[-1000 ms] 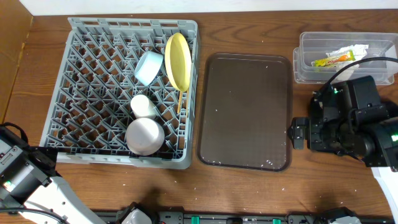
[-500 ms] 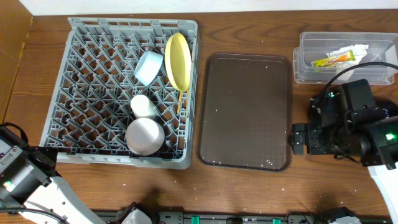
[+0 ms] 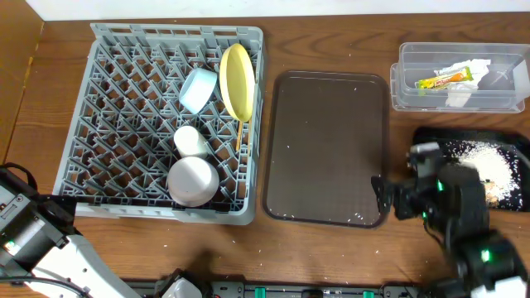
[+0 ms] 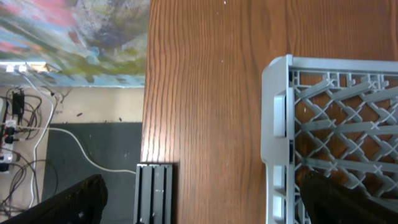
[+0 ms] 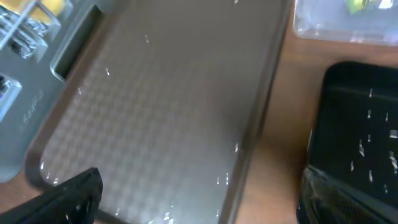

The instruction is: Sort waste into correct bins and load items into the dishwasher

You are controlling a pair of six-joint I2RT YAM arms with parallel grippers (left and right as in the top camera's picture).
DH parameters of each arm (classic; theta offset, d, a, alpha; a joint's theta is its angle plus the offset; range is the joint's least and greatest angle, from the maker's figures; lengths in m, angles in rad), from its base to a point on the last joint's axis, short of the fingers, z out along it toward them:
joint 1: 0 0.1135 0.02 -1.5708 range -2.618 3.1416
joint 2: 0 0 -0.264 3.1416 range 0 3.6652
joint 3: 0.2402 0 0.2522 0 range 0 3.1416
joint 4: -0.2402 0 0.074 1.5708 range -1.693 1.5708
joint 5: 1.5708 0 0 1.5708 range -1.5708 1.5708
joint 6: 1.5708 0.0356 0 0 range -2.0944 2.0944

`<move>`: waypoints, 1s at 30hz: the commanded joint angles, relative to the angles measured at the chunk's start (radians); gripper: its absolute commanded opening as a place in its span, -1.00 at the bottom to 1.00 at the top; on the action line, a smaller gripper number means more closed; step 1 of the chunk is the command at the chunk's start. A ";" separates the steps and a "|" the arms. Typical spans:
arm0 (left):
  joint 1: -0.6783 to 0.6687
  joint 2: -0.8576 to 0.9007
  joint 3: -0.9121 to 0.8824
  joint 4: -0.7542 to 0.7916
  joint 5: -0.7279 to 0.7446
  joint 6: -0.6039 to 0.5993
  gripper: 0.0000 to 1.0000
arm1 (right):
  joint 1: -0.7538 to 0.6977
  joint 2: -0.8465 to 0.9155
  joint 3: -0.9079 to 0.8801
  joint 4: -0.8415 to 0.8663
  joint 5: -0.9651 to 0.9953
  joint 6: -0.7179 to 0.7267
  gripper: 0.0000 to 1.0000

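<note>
The table (image 3: 331, 257) is reddish-brown wood with a straight grain. In the overhead view a white strip (image 3: 290, 7) runs along its far edge, and a paler brown panel (image 3: 15, 74) stands at its left. Past the table's edge, the left wrist view shows dark grey floor (image 4: 93, 149), a white cable (image 4: 87, 158) across it, and a mottled pink-and-green surface (image 4: 74, 31).

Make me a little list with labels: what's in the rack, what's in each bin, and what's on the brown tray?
Grey plastic dish rack: yellow plate, light-blue cup, small cream cup, pale pinkish-white bowl, thin wooden chopsticks
Clear plastic tub: yellow-green snack wrapper, crumpled white paper napkin
Black rectangular bin: pale rice-like crumbs
Dark-brown serving tray: only tiny pale specks
</note>
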 commanded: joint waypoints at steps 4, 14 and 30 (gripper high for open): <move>0.004 -0.002 0.016 -0.004 -0.013 -0.010 1.00 | -0.007 -0.347 -0.275 0.195 0.014 -0.052 0.98; 0.004 -0.002 0.016 -0.004 -0.013 -0.009 1.00 | -0.059 -0.553 -0.509 0.471 0.156 -0.051 0.99; 0.004 -0.002 0.016 -0.004 -0.013 -0.009 1.00 | -0.396 -0.665 -0.508 0.457 0.167 -0.114 0.99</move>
